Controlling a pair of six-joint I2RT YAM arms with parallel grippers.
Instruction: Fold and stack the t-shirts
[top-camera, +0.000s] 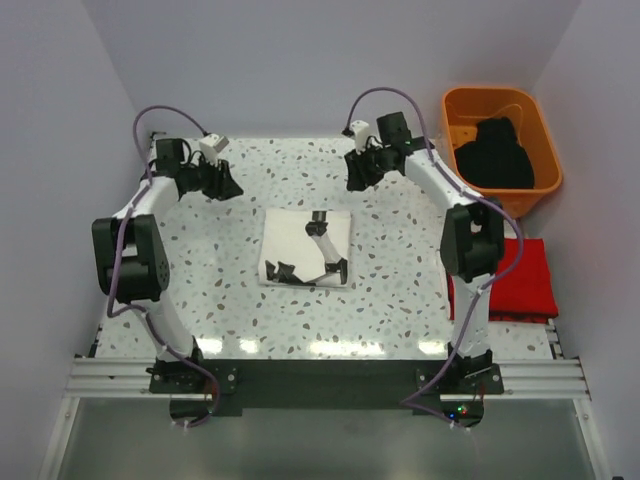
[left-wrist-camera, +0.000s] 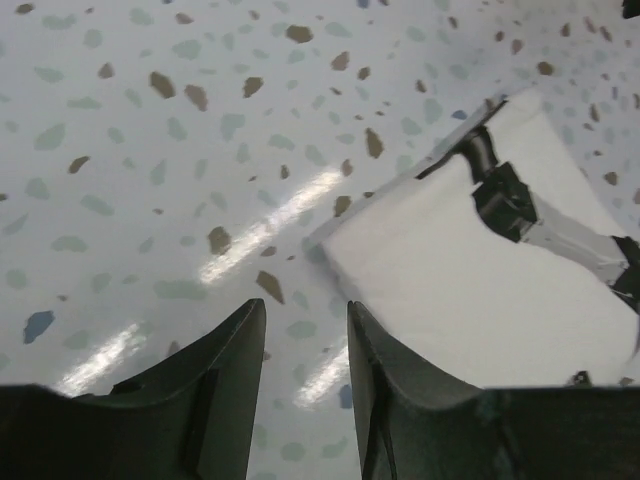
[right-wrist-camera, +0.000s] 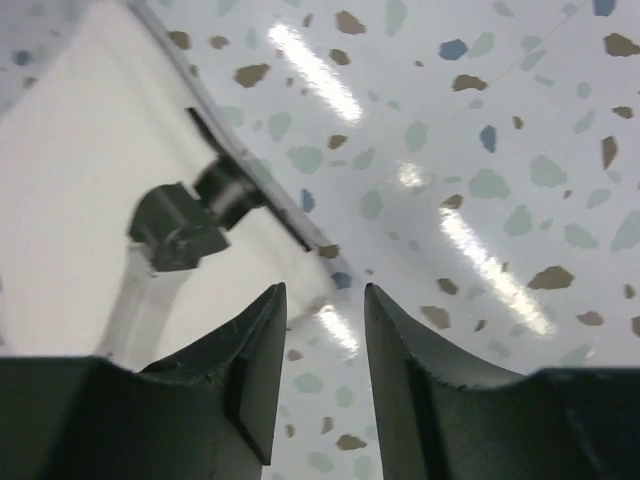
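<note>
where the speckled terrazzo table (top-camera: 200, 300) fills the top view, both arms reach from their bases at the near edge toward the far side, the left arm (top-camera: 130, 255) bent up the left flank and the right arm (top-camera: 470, 240) up the right. an orange tub (top-camera: 470, 100) sits beyond the table's far right corner, and the black t-shirt (top-camera: 495, 155) lies crumpled inside it. the red t-shirt (top-camera: 525, 280) lies flat at the table's right edge, partly behind the right arm. the white t-shirt (top-camera: 290, 240) rests near the middle of the table, folded into a neat rectangle, with a dark print (top-camera: 325, 250) of a jointed arm on its upper face.

the left gripper (top-camera: 232, 188) hangs over bare tabletop, beyond the white shirt's far left corner and apart from it; its wrist view shows its jaws parted with nothing between them, only table below, and the shirt's corner (left-wrist-camera: 450, 270) off to the right. the right gripper (top-camera: 356, 178) hangs beyond the far right corner, also clear of the cloth; its wrist view shows its jaws likewise released and empty, with the shirt's edge (right-wrist-camera: 70, 170) and print (right-wrist-camera: 180, 225) to the left.
</note>
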